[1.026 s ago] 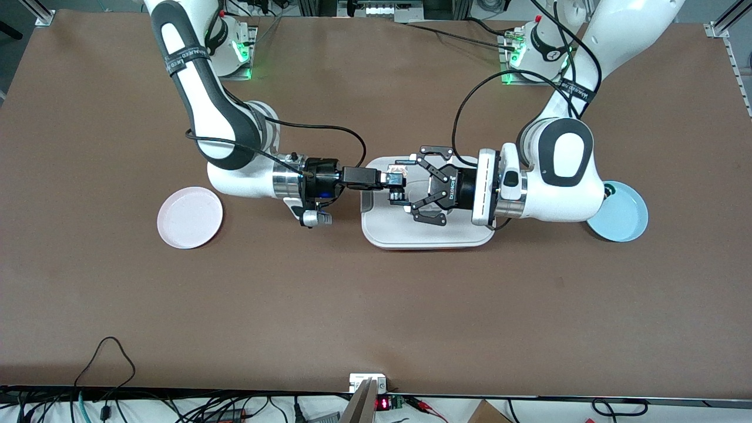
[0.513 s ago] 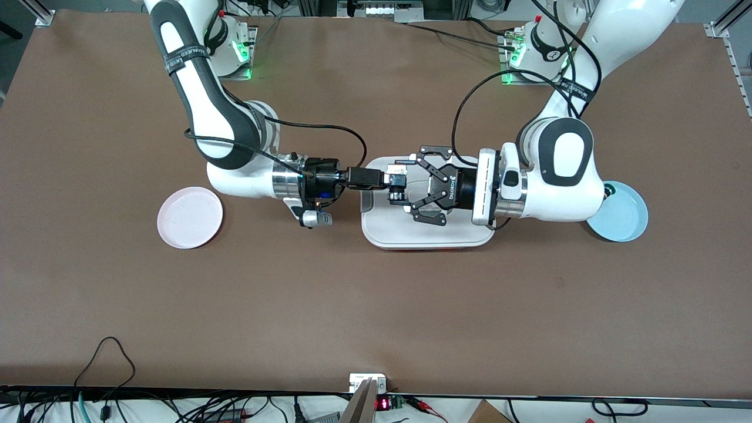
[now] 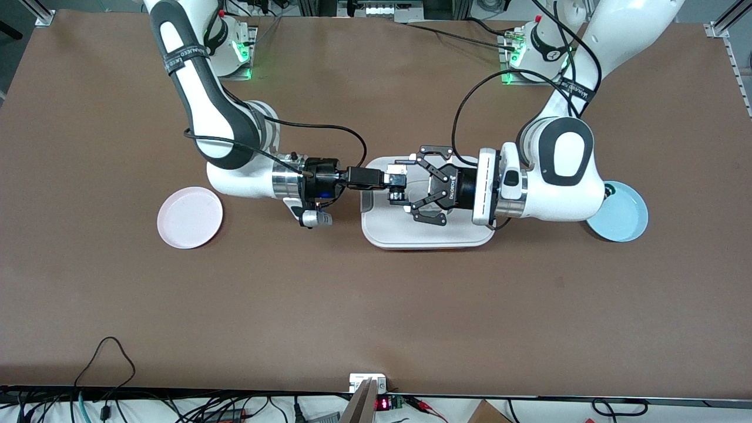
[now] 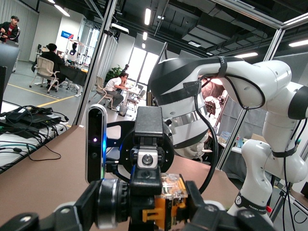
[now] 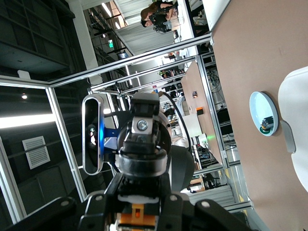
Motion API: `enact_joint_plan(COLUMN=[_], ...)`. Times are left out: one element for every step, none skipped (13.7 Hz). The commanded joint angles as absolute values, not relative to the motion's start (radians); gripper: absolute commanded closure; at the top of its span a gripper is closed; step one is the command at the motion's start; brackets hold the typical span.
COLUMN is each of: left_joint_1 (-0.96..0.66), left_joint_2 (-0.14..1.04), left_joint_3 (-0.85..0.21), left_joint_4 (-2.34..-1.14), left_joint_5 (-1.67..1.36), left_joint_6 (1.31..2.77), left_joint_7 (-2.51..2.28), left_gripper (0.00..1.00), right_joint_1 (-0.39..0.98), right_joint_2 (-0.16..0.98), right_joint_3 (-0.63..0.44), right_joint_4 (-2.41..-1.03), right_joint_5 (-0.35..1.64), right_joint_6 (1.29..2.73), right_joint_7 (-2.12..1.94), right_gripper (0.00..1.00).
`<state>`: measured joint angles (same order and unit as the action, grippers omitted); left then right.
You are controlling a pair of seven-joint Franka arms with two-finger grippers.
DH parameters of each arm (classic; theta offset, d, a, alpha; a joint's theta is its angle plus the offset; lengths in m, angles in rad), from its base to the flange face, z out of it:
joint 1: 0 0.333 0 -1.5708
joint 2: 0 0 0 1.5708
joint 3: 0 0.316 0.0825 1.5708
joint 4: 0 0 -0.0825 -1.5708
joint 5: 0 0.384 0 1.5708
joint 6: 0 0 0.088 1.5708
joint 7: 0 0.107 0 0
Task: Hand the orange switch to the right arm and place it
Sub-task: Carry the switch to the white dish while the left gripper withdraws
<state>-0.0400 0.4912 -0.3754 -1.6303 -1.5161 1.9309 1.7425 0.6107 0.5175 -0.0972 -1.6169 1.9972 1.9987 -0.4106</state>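
Note:
The orange switch (image 3: 398, 182) hangs in the air over the white tray (image 3: 429, 236), between the two grippers, which meet tip to tip. My right gripper (image 3: 394, 187), a black linkage claw, comes from the right arm's end and is shut on the switch. My left gripper (image 3: 408, 184), also a black linkage claw, holds it from the other end. The left wrist view shows the switch's orange body and clear block (image 4: 175, 204) between the left gripper (image 4: 144, 215), with a right finger (image 4: 149, 144) clamped across it. Its orange body (image 5: 138, 214) shows low in the right wrist view.
A pink plate (image 3: 190, 217) lies toward the right arm's end. A light blue plate (image 3: 623, 223) toward the left arm's end carries a small dark switch (image 3: 609, 189) and is partly under the left arm. Cables run along the table edge nearest the front camera.
My right gripper has closed its fingers onto the switch and edged slightly toward the left gripper. The left arm has stayed where it was.

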Motion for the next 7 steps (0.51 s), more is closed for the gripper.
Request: enact_joint_plan(left_joint_1=[-0.028, -0.022, -0.009, 0.009, 0.044, 0.081, 0.137], left_joint_2=[0.436, 0.417, 0.405, 0.39, 0.365, 0.341, 0.315], left_joint_3=[-0.377, -0.376, -0.376, -0.373, -0.371, -0.365, -0.359], left_joint_4=[-1.672, -1.672, -1.675, -1.69, -1.707, -1.712, -1.715], left_joint_5=[-1.548, -1.534, -1.532, -1.532, -1.531, -1.519, -1.44], left_joint_6=[1.931, 1.931, 1.933, 1.936, 1.937, 1.936, 1.936], left_joint_7=[1.672, 1.654, 1.641, 1.643, 1.641, 1.641, 1.64], left_gripper=[0.0, 0.0, 0.0, 0.0, 0.0, 0.0, 0.0], right_joint_1=[0.604, 0.606, 0.604, 0.604, 0.598, 0.58, 0.553], right_joint_2=[0.529, 0.529, 0.529, 0.529, 0.526, 0.523, 0.517], right_joint_3=[-0.097, -0.097, -0.097, -0.097, -0.097, -0.098, -0.098], right_joint_4=[-1.586, -1.586, -1.586, -1.588, -1.586, -1.588, -1.592], right_joint_5=[2.011, 2.011, 2.011, 2.01, 1.999, 1.976, 1.915], right_joint_6=[2.006, 2.005, 2.005, 2.005, 2.006, 2.003, 1.994], right_joint_7=[-0.445, -0.445, -0.445, -0.446, -0.459, -0.477, -0.489], right_gripper=[0.92, 0.92, 0.92, 0.92, 0.92, 0.93, 0.94])
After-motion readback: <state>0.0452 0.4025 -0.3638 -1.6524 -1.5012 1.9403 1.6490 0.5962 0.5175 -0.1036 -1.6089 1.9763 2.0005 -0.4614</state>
